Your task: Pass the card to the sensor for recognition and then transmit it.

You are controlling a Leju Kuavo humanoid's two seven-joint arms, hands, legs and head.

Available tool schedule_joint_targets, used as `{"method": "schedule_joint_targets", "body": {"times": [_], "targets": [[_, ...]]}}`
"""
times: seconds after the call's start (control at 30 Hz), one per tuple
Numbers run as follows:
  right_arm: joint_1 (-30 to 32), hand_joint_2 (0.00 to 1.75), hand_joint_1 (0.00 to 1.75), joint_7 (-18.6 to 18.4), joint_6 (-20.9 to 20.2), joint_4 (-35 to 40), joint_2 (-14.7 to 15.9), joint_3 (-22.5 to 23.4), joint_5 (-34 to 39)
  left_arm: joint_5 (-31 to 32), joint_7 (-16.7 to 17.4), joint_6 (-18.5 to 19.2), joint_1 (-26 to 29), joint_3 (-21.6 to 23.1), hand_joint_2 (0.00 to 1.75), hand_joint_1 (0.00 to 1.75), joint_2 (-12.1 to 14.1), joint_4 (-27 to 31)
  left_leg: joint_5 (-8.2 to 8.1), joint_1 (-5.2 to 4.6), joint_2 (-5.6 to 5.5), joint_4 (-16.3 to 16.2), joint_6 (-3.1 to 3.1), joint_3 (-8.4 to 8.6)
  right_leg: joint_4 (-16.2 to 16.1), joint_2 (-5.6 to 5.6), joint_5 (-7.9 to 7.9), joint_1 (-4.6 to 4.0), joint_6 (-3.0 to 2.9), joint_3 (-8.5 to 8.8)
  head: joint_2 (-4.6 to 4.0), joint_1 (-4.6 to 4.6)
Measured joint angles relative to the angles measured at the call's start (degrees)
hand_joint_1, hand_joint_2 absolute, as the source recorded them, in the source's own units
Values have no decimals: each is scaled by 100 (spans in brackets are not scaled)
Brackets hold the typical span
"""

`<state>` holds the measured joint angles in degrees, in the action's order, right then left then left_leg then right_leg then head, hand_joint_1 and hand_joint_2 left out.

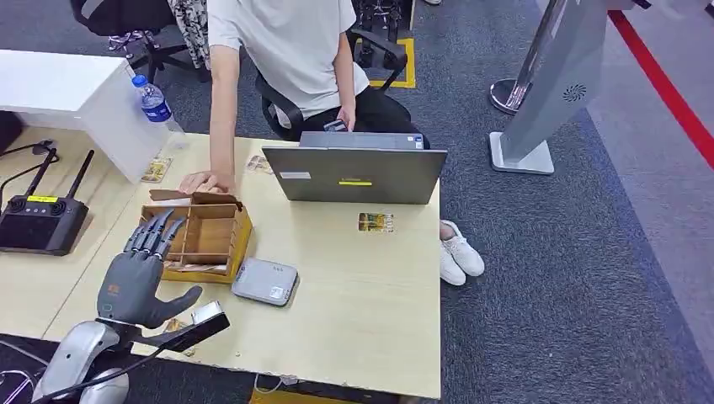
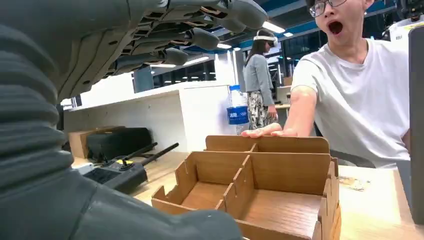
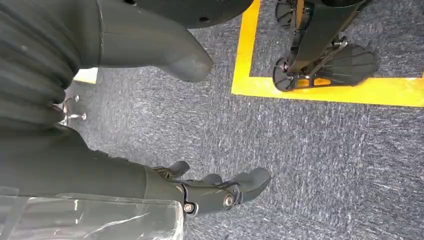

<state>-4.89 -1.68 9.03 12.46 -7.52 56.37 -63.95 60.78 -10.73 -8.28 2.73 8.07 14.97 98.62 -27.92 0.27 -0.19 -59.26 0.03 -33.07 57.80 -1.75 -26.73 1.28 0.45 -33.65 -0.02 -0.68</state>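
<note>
My left hand hovers open at the left end of a divided wooden box, fingers stretched over its wall and holding nothing. In the left wrist view the hand sits above the box, whose compartments look bare. A grey card sensor lies on the table just right of the box. One picture card lies flat in front of the laptop, far from my hand. My right hand hangs over grey carpet, fingers apart and holding nothing.
A person seated behind the table rests a hand on the box's far edge. A grey laptop stands beyond the sensor. Two more cards lie at the back. A black remote controller and a water bottle sit left.
</note>
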Motion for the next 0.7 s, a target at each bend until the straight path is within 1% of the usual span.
{"method": "schedule_joint_targets", "body": {"times": [0.43, 0.57, 0.7], "targets": [[22, 175, 0, 35, 4, 0, 0, 0, 9, 0, 17, 22, 40, -18, 175, 0, 4, 0, 0, 0, 0, 0, 0, -1, 0, 0, 0, 0, 0, 1, 0, 0], [63, 175, 0, 87, 42, 0, -9, 0, 13, -17, 17, -17, 236, -105, 175, 0, 33, 2, 0, 1, 0, 1, 0, -1, 0, -1, -1, 0, 0, 1, 0, 0], [107, 175, 0, 120, 39, 0, -35, 0, -9, -44, 15, -63, 524, -232, 175, 0, 114, 50, 0, 1, 0, 1, 0, -1, 0, 0, -1, -1, 0, 1, 0, 0]]}}
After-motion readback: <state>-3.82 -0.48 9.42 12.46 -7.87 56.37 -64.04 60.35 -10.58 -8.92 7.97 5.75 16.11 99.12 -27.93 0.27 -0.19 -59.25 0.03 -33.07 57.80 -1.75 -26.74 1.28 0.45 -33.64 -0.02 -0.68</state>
